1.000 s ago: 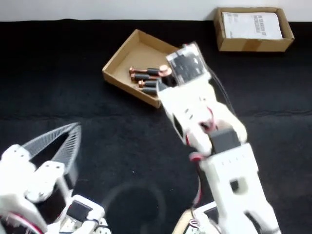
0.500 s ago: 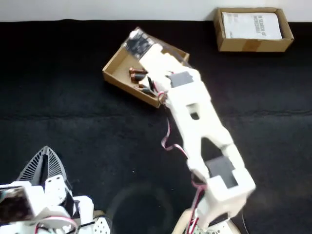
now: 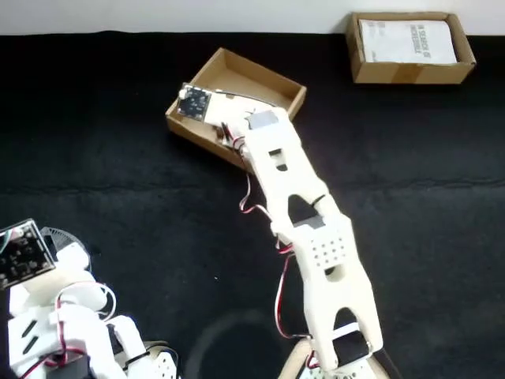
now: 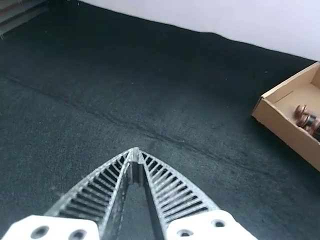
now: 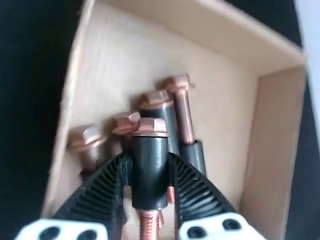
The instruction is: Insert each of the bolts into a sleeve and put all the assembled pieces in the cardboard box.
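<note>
Right tool: clamped on assembled bolt, over cardboard box.
Left tool: clenched, empty, near-left corner of counter.

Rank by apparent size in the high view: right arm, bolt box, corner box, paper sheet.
Right arm, largest.
Bolt box, corner box: about alike, arm covers part of the first.
Paper sheet, smallest.

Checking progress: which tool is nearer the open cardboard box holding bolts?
Right. The right tool is over the brown cardboard box, holding a sleeved copper bolt; the left tool is far off.
</note>
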`<state>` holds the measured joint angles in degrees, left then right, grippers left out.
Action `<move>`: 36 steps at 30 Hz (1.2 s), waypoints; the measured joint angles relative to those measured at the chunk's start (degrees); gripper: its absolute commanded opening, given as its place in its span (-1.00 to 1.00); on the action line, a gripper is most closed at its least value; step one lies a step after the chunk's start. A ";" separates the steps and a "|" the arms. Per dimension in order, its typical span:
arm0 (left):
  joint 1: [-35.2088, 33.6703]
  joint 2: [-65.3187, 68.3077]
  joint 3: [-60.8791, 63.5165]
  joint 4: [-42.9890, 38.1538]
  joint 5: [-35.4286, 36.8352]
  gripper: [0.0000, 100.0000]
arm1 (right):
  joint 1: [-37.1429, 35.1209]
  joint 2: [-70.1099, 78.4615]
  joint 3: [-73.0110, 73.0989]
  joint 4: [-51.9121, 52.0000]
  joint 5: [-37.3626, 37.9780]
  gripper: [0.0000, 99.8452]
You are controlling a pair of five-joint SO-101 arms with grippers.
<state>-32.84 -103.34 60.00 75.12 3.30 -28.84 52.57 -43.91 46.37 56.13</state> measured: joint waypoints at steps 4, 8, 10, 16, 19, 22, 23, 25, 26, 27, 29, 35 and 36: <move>-0.09 0.00 3.34 -0.35 0.00 -0.98 | -1.41 2.02 -7.30 6.95 -0.70 -0.93; -0.09 0.09 6.51 -0.35 0.00 -0.98 | -3.96 2.02 -16.70 24.70 -3.34 -0.63; -0.09 0.09 7.74 -0.35 0.00 -0.98 | -5.36 1.85 -22.68 35.25 -4.66 -0.53; -0.09 0.18 11.87 -0.35 0.00 -0.98 | -8.53 1.76 -39.47 53.10 -10.64 -0.52; 2.20 0.26 12.40 -0.35 0.00 -0.98 | -7.91 1.67 -47.82 53.80 -18.73 -0.63; 4.84 0.09 12.40 -0.44 0.00 -0.98 | -7.30 -0.97 -49.93 54.07 -25.41 -0.79; 5.80 0.09 12.40 -0.44 0.00 -0.98 | -7.12 -2.64 -50.11 54.07 -27.25 -0.85; 8.00 0.26 12.04 -0.44 0.00 -0.98 | -6.86 -7.12 -50.11 54.07 -30.24 -0.96; 9.05 0.26 11.34 -0.44 0.00 -0.98 | -6.77 -9.67 -50.20 54.07 -31.47 -0.99; 10.11 0.09 10.55 -0.44 0.00 -0.98 | -6.77 -12.31 -50.37 54.07 -32.35 -0.99; 11.87 0.00 9.05 -0.44 0.00 -0.98 | -6.77 -17.14 -50.81 54.07 -33.14 -0.98; 16.26 0.00 3.96 -0.44 0.00 -0.98 | -5.54 -29.36 -50.99 54.07 -34.37 -0.98; 16.79 0.00 2.81 -0.44 0.00 -0.98 | -5.10 -31.21 -50.99 54.07 -34.46 -0.98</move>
<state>-16.04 -103.34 62.81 74.68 3.30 -33.93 21.36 -94.90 100.44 21.67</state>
